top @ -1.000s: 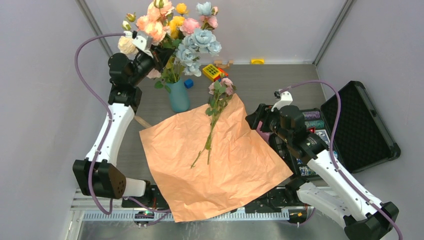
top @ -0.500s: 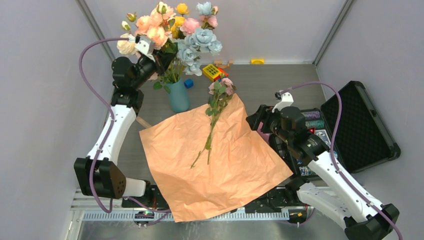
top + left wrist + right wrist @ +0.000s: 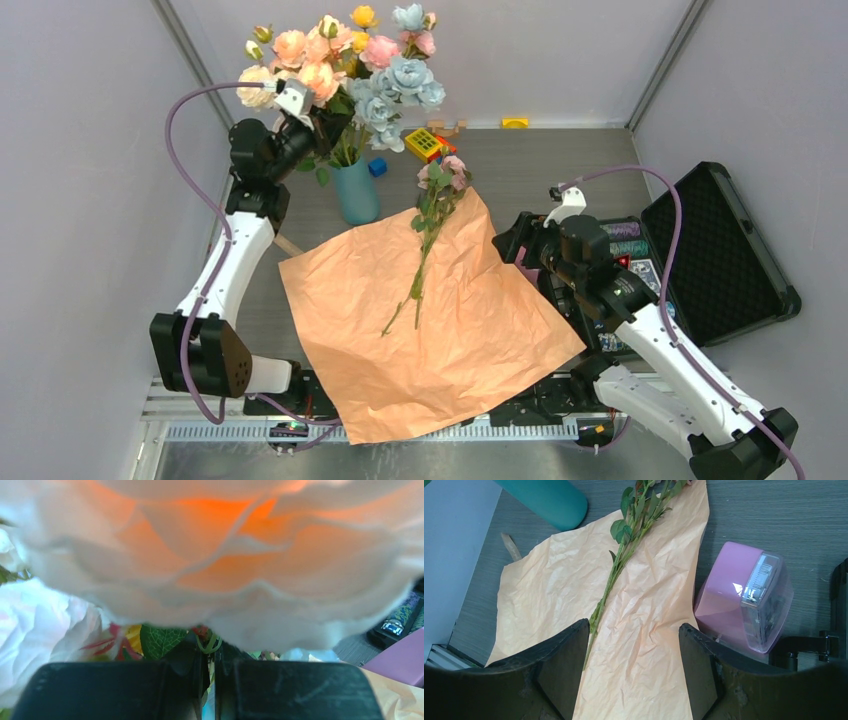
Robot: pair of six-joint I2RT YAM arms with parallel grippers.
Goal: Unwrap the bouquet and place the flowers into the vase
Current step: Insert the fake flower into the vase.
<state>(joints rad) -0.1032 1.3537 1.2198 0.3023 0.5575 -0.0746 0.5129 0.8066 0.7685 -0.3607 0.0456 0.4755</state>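
Observation:
The teal vase (image 3: 357, 190) stands at the back left and holds a bunch of flowers (image 3: 395, 80). My left gripper (image 3: 322, 122) hangs just above and left of its mouth, shut on a thin green stem (image 3: 212, 644). That stem's peach bloom (image 3: 210, 555) fills the left wrist view. The bouquet is unwrapped: its orange paper (image 3: 440, 330) lies flat mid-table. Two mauve-headed flower stems rest on it. My right gripper (image 3: 512, 240) hovers open over the paper's right edge, empty. In the right wrist view the gripper (image 3: 634, 640), stems (image 3: 616, 570) and vase (image 3: 549, 500) show.
A pink box (image 3: 744, 602) sits beside the paper's right edge, under my right arm. An open black case (image 3: 720, 250) lies at the far right. Small toy blocks (image 3: 425, 142) sit behind the vase. A wooden stick (image 3: 285, 243) pokes out left of the paper.
My left gripper has shifted down toward the vase, carrying its peach-bloomed stem. The right arm, paper and loose stems have stayed put.

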